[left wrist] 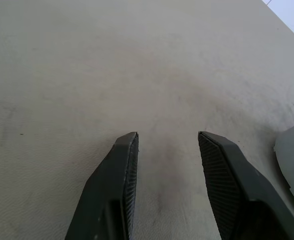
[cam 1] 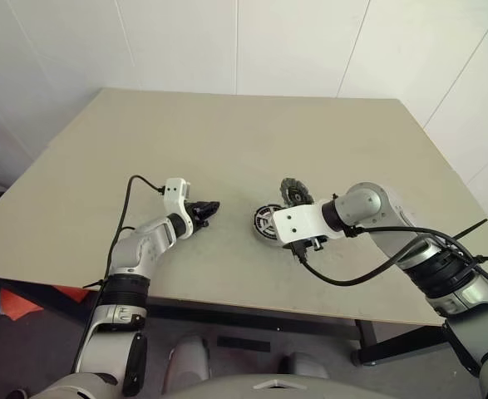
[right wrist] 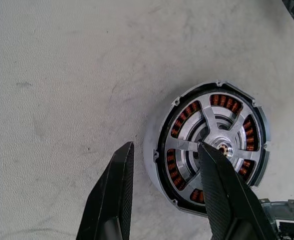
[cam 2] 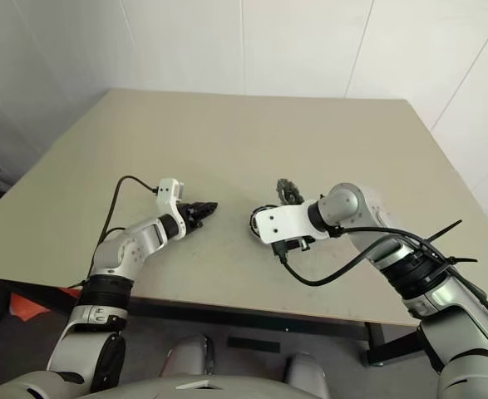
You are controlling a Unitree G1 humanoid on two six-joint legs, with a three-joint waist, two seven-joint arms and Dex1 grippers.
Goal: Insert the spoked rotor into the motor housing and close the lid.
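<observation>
Both claws are standing released: the right gripper [right wrist: 164,155] is hanging over the beige table [cam 1: 227,141], one black finger [right wrist: 222,190] crossing the spoked rotor [right wrist: 214,137], the other over bare table. That rotor is already sitting inside the motor housing [right wrist: 152,150], copper windings showing between its spokes. Beyond it the lid [cam 1: 295,192] is lying half hidden behind the right wrist. Well apart, the left gripper [cam 1: 209,208] is holding nothing.
</observation>
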